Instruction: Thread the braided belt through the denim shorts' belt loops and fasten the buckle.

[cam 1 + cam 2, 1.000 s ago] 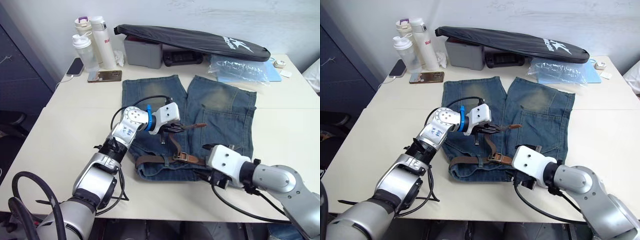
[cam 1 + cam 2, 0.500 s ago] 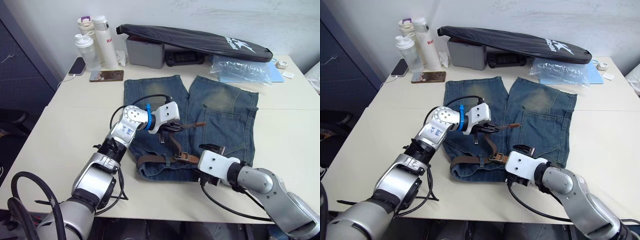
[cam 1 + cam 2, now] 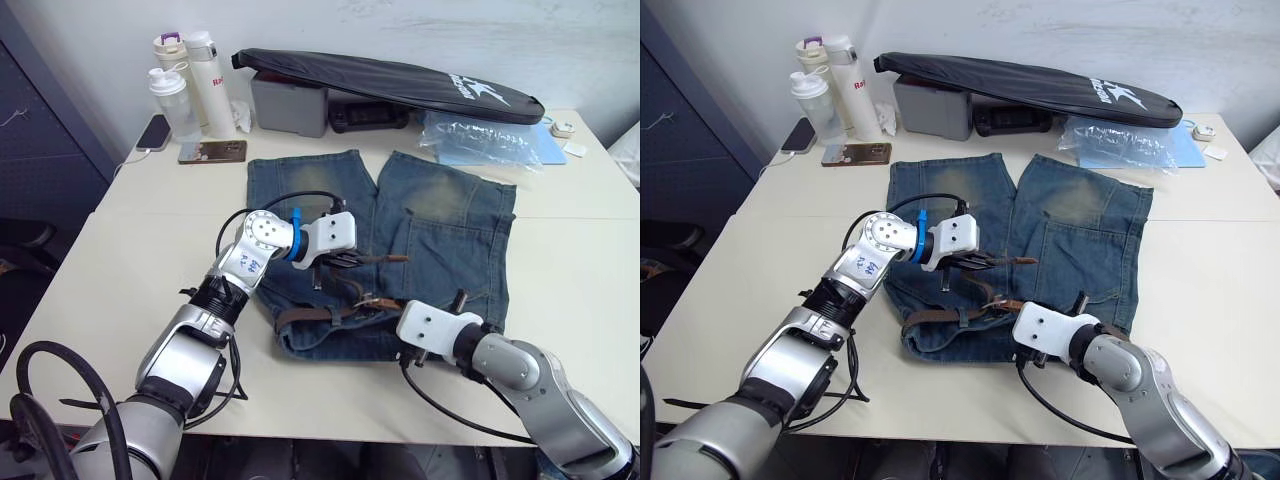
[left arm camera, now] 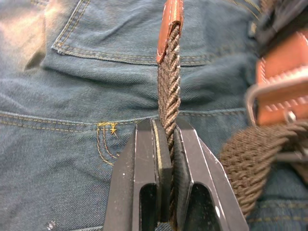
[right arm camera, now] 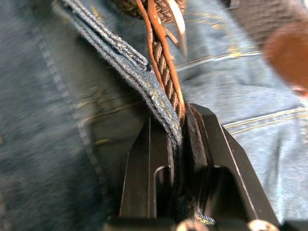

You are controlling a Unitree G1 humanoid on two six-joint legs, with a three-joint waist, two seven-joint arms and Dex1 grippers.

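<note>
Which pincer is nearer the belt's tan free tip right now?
Left. The left pincer is clamped on the braided belt just short of the tan tip; the right pincer grips farther off at the waistband.

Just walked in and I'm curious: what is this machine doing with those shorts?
It is working a dark-brown braided belt onto faded blue denim shorts spread on a pale table. The left tool is shut on the belt's free end near its tan leather tip. The right tool pinches the denim waistband together with the belt. The silver metal buckle is not fastened yet.
</note>
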